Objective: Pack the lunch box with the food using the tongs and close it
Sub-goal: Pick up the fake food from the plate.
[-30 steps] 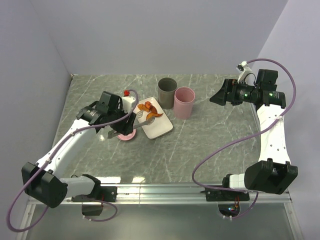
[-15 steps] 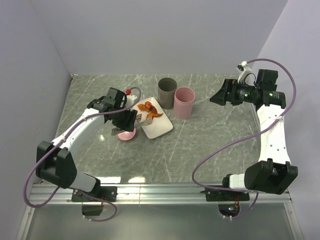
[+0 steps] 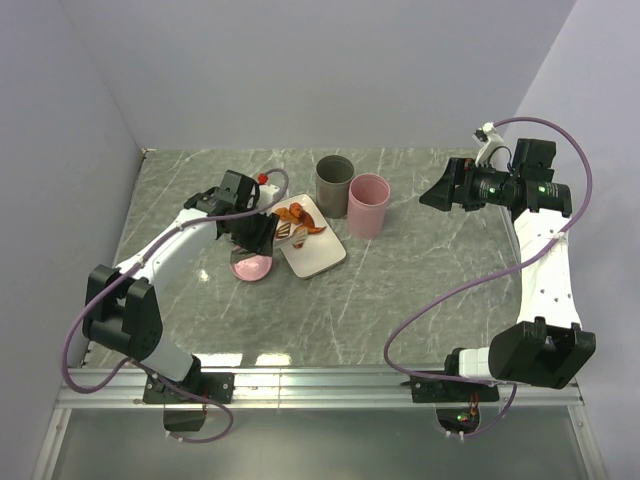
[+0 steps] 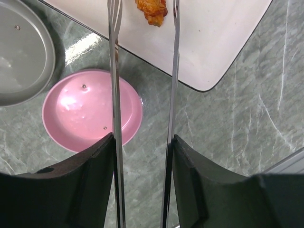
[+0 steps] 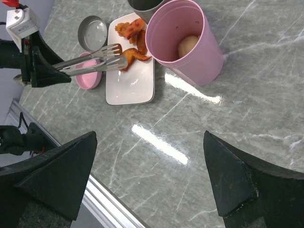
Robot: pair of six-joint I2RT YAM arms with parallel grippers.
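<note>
My left gripper (image 4: 143, 140) is shut on the slim metal tongs (image 4: 114, 71), one arm against each finger. In the top view it (image 3: 255, 235) hangs over the white tray's left edge. The tongs (image 5: 90, 64) reach over the tray, and one orange-brown piece of food (image 4: 151, 10) lies between their tips. More food (image 3: 298, 218) lies at the tray's far end. The lunch box (image 3: 334, 180), a dark grey canister, stands uncovered behind the tray. Its grey lid (image 4: 19, 52) lies left of the tray. My right gripper (image 3: 440, 190) hovers open at the right, holding nothing (image 5: 150, 135).
The white tray (image 3: 318, 255) lies left of centre. A pink cup (image 3: 367, 204) with a pale lump inside (image 5: 189, 46) stands beside the lunch box. A pink lid (image 3: 252, 268) lies flat by the tray's near left corner. The table's metal rail runs along the near edge.
My left gripper has moved right and a little farther back, bringing the tongs' tips over the food on the tray; its elbow has shifted to the right and back. The right arm has not moved.
</note>
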